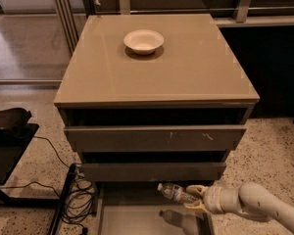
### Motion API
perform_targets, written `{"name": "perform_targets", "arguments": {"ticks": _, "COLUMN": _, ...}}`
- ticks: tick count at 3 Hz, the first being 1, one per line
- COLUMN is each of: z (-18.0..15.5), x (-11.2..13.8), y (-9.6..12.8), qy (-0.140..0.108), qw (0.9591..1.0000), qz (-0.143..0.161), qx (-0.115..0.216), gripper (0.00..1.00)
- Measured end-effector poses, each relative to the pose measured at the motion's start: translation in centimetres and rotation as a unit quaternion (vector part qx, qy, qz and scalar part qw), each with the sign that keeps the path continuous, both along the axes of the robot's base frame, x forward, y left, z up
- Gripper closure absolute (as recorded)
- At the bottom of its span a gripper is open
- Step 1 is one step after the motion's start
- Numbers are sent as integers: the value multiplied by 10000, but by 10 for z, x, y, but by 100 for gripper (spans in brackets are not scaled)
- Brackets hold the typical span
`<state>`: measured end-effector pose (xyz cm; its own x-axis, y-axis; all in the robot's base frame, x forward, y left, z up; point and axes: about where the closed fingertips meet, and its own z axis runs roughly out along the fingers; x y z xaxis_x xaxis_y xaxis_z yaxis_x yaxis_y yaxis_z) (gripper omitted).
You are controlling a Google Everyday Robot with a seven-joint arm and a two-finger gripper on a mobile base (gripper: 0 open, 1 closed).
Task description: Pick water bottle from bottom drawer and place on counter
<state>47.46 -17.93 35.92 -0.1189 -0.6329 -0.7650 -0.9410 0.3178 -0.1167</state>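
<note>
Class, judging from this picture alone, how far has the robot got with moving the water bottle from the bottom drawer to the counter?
Done: the gripper is shut on the water bottle and holds it above the floor of the open bottom drawer. In hand: carrying it clear. Left: setting it on the counter, which holds only a white bowl.

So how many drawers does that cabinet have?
3, stacked under the counter: top drawer, middle drawer, and bottom drawer pulled open, where the gripper holds the water bottle.
</note>
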Motion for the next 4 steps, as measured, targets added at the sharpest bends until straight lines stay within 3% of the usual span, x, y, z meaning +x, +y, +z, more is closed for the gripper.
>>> {"name": "perform_targets", "arguments": {"ticks": 2, "z": 119, "x": 29, "y": -41, "qy": -310, "qw": 9995, "qz": 33, "qx": 25, "gripper": 100}}
{"name": "perform_targets", "arguments": {"ticks": 4, "z": 119, "x": 24, "y": -39, "qy": -192, "qw": 9998, "qz": 8, "qx": 8, "gripper": 100}}
